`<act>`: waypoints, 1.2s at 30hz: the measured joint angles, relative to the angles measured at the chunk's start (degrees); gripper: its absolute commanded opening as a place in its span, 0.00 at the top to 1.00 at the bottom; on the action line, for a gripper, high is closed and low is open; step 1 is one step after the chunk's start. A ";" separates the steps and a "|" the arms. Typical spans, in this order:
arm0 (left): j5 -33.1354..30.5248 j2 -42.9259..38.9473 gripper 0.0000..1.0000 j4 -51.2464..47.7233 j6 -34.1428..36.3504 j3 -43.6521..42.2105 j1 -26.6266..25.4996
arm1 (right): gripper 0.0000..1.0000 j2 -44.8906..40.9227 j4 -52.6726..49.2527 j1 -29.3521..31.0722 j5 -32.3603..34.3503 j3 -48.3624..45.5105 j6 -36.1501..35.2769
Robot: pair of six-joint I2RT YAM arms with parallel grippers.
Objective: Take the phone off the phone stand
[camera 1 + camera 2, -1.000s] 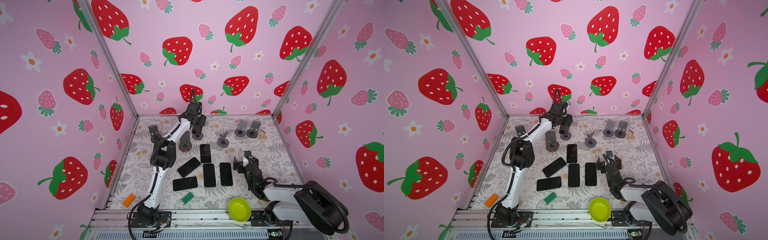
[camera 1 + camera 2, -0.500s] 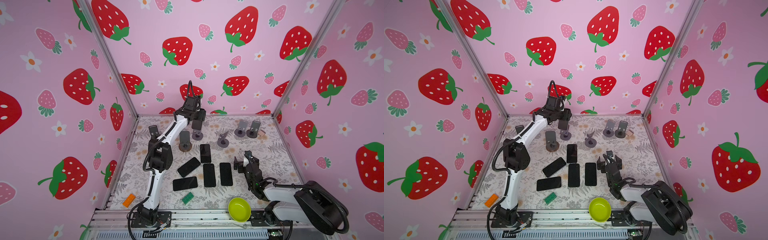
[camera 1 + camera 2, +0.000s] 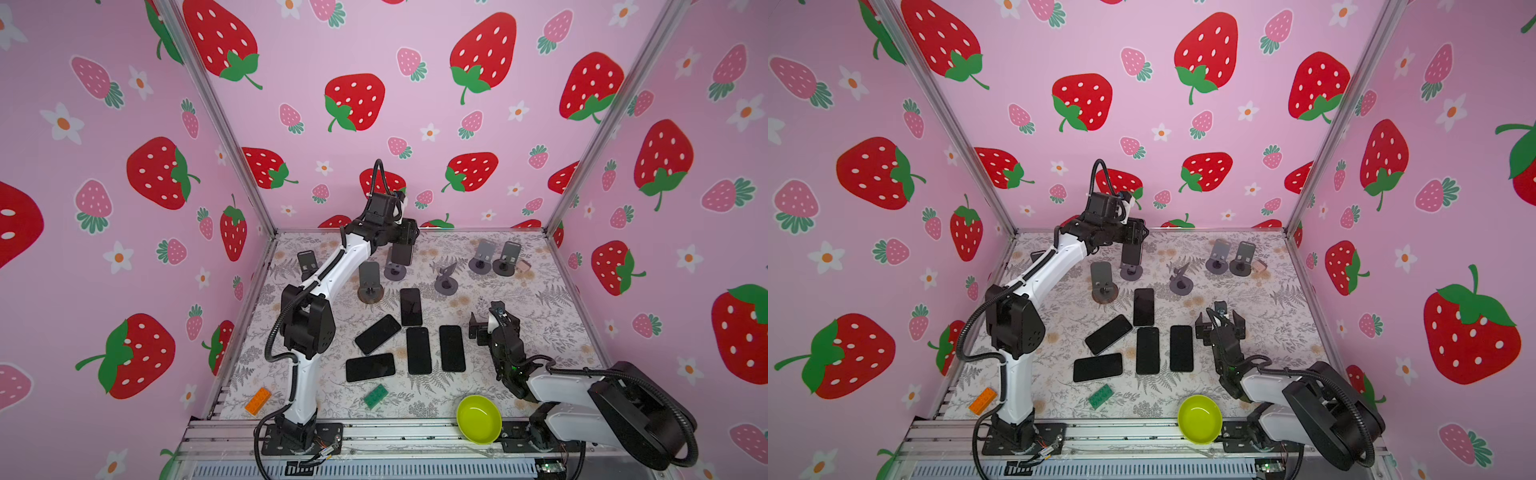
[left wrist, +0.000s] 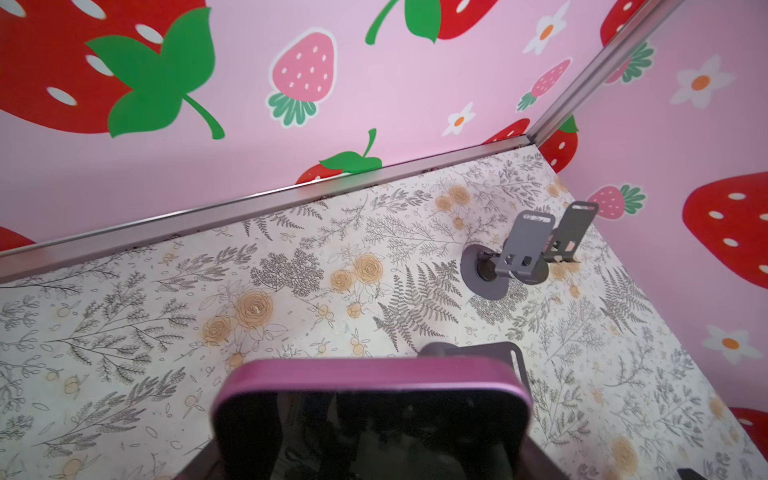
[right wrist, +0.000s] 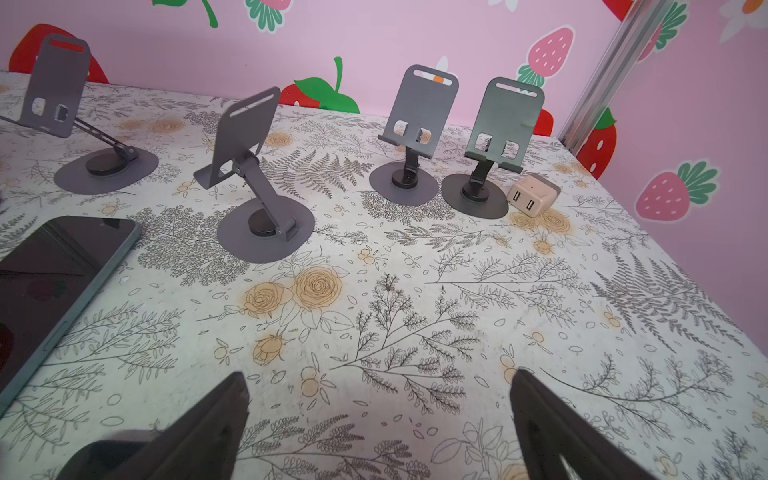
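A phone [image 3: 402, 254] with a purple rim hangs upright at the back of the table, my left gripper [image 3: 404, 243] shut on its upper part. In the left wrist view the phone [image 4: 374, 411] fills the lower middle and hides the fingers. The grey phone stand [image 3: 395, 272] sits directly beneath it, and another, empty stand's back plate [image 4: 505, 353] shows just behind the phone's top edge. Whether the phone still touches the stand I cannot tell. My right gripper [image 3: 484, 324] rests low at the right, open, with nothing but bare floral table between its fingers [image 5: 224, 411].
Several dark phones [image 3: 410, 306] lie flat mid-table. Empty grey stands [image 3: 370, 282] [image 3: 446, 280] [image 3: 482, 257] stand around the back. A white charger [image 5: 534, 195] sits back right. A green bowl [image 3: 478, 419], green brick [image 3: 376, 397] and orange brick [image 3: 257, 401] lie along the front edge.
My left wrist has risen at the back of the table, and the phone has come up with it. The right arm has not moved.
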 measured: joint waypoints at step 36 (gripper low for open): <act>7.37 9.07 0.32 3.72 25.18 -10.99 -17.68 | 0.00 -28.52 -16.72 -7.04 9.49 -8.28 18.05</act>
